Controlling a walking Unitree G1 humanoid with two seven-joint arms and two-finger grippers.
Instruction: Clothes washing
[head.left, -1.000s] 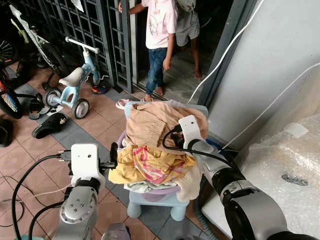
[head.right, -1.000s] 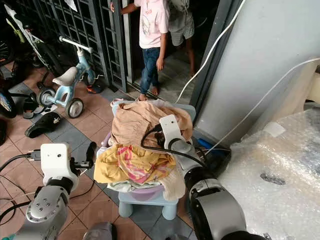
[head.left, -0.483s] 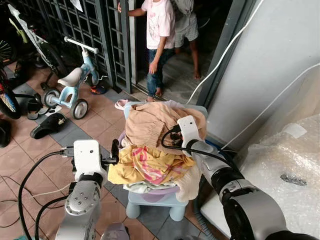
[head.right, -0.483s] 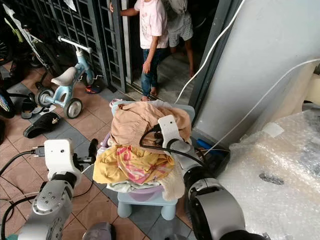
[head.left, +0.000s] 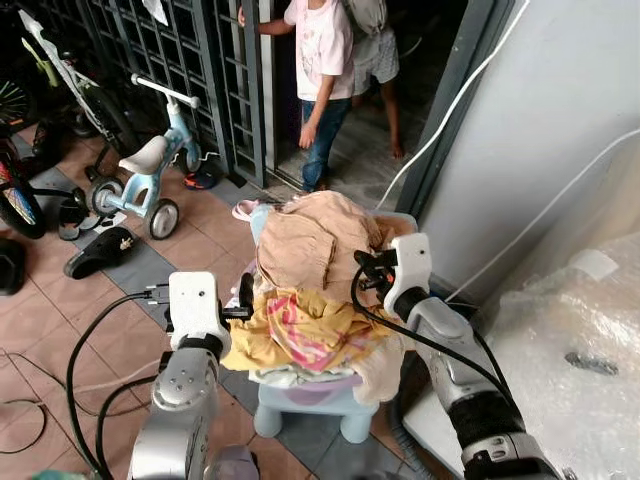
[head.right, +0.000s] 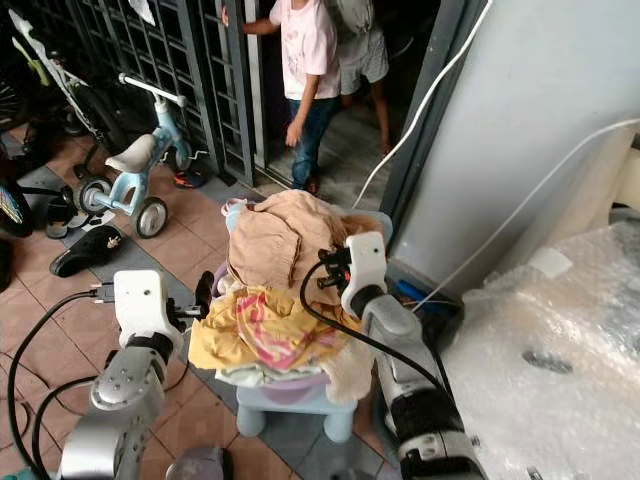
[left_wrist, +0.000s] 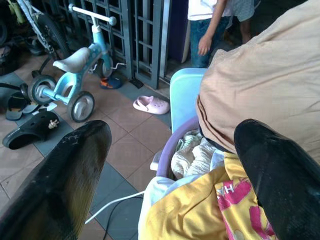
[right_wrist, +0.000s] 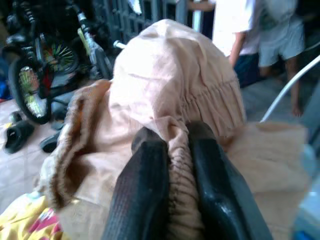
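Tiled porch flooring, a metal grille gate and a grey wall form the setting. Laundry is heaped on a light blue plastic stool (head.left: 345, 400), inside a purple basin (left_wrist: 170, 145) whose rim shows beneath the pile.

Beige garment (head.left: 310, 240): one, topmost, at the far side of the stool. The right gripper (right_wrist: 172, 155) has its two fingers clenched on a gathered, elasticated fold of this cloth, at the pile's right edge. The fabric stands in a raised hump above the grip, which suggests it is being drawn up off the heap for transfer to washing.

Yellow garment (head.left: 300, 335) with pink pattern: one, at the near side of the stool, under the beige piece. White items lie below it; their number cannot be determined.

The left gripper (left_wrist: 170, 175) sits at the pile's left edge, fingers spread wide, one on each side of the yellow cloth and basin rim, grasping nothing. Judged purpose: positioned to steady or take the next item.

Surroundings: one pale blue tricycle (head.left: 150, 165) well apart from the stool on the robot's left, one pink clog (left_wrist: 151, 105) between gate and stool, black sandals (head.left: 100, 250) near the tricycle. Two people (head.left: 325, 70) stand in the doorway beyond. Bubble wrap (head.left: 570, 340) covers a bulky object on the right.
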